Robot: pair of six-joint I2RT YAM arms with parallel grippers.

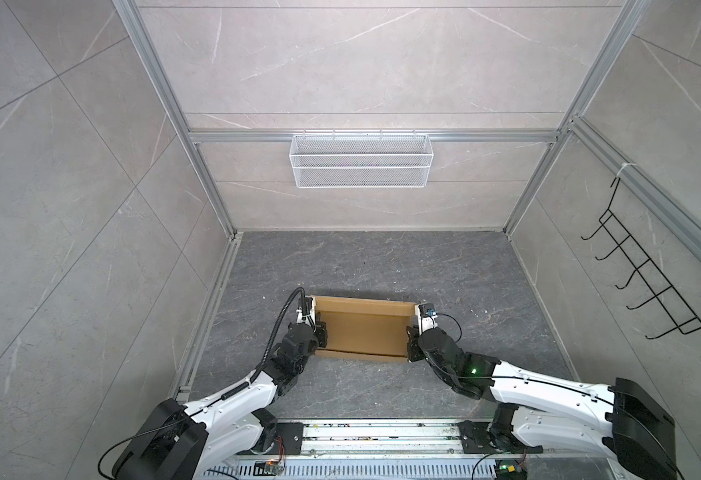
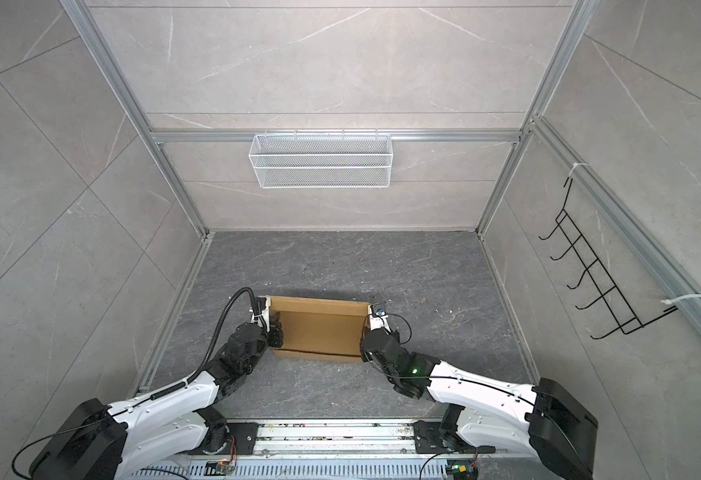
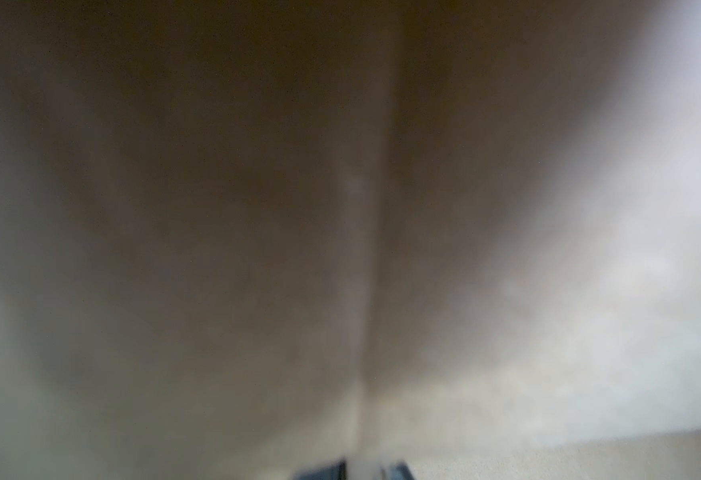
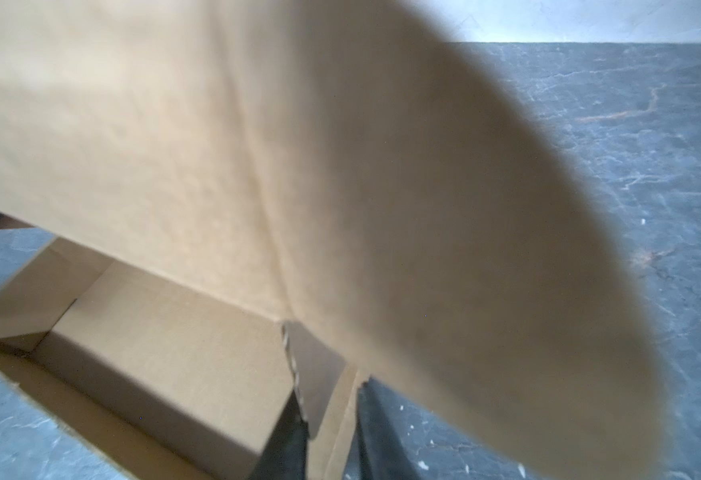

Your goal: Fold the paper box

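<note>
Cardboard sits closest of all. The box [image 3: 257, 208] is pressed so near the left wrist lens that it shows only as a brown blur. In both top views the box [image 1: 365, 332] [image 2: 319, 332] lies open-topped on the near half of the table [image 1: 382, 266], about midway between left and right. Its long sides run left to right and its far wall stands up.

The left claw [image 1: 321, 328] [image 2: 276, 330] is at the left end, pinched tight on that end wall. Its own camera catches only two dark blurred fingertips [image 3: 334, 471] at the picture's edge.

The right claw [image 1: 411, 341] [image 4: 328, 419] is at the right end, its jaws a narrow way apart astride the right end wall, with cardboard between the fingers [image 4: 288, 449]. A big round-edged flap of the box [image 4: 423, 208] hangs close before that lens, and beside it the box floor and left corner show.

A basket [image 1: 361, 160] hangs on the far wall and a rack [image 1: 647, 274] on the right wall, both well apart from the box.
</note>
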